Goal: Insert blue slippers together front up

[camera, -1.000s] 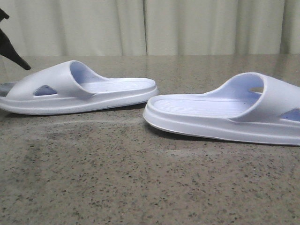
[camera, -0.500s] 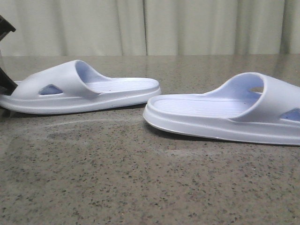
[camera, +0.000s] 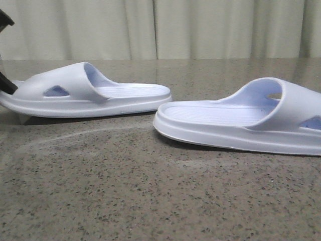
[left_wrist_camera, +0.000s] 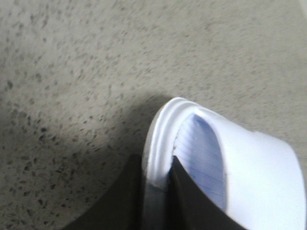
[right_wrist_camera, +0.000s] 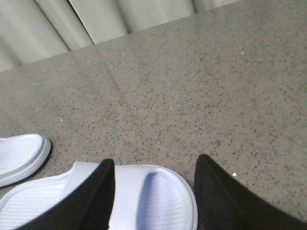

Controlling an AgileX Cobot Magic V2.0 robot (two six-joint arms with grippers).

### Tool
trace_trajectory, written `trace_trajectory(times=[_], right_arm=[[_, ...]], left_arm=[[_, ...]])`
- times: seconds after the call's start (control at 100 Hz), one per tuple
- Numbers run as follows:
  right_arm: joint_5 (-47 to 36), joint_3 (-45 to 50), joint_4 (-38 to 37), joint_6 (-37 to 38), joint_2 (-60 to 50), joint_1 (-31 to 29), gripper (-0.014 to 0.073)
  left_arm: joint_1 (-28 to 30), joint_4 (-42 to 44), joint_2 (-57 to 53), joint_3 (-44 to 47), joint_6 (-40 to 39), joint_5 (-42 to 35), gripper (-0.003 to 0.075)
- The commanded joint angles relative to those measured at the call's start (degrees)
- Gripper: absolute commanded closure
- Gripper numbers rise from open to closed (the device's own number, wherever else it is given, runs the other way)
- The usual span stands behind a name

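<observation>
Two pale blue slippers lie heel to heel on the speckled tabletop. The left slipper [camera: 100, 95] has its toe end raised a little off the table, with a shadow under it. My left gripper [left_wrist_camera: 156, 178] is shut on the front rim of that slipper [left_wrist_camera: 249, 177]; in the front view only one of its black fingers [camera: 6, 84] shows at the left edge. The right slipper [camera: 225, 120] rests flat. My right gripper [right_wrist_camera: 154, 164] is open, its fingers on either side of that slipper's toe end [right_wrist_camera: 163, 201], apart from it.
The stone table [camera: 150, 191] runs back to a pale curtain [camera: 160, 27]. In the right wrist view the left slipper's heel [right_wrist_camera: 19, 155] lies close to the right slipper. The two heels nearly touch mid-table.
My left gripper came down from above the left slipper's strap to its toe rim and shut on it. The toe end has lifted and the slipper slid slightly right. The right slipper stayed still.
</observation>
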Motion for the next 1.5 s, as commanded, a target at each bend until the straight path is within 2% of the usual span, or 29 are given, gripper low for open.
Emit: trace_trajectory(times=[0.0,0.34,0.73,1.17,1.49], right_arm=[[-2.42,-2.03,-0.2,-0.42,0.61,-0.39,0.0273],[2.85,-2.03,-0.2,-0.42,1.33,-0.47,0.0273],[3.8,-1.91,-0.61,4.88,11.28,-0.52,0.0273],[0.27,-1.91,1.08,5.42,20.32,-0.52,0.0273],[-1.34,-1.91,9.02,5.56,25.76,-0.52,0.0273]], left_arm=[[-0.32,0.03,-3.9,-1.24,1.16,-3.04,0.0703],[-0.2,-0.66,-15.69,-1.24,1.16,-0.7,0.0703],[-0.2,-2.76,-25.38,-1.24,1.16,3.48,0.0704],[-0.2,-3.5,-26.7,-1.24,1.16,6.1,0.0704],[-0.2,-3.64,-26.7,-1.24,1.16,6.44,0.0704]])
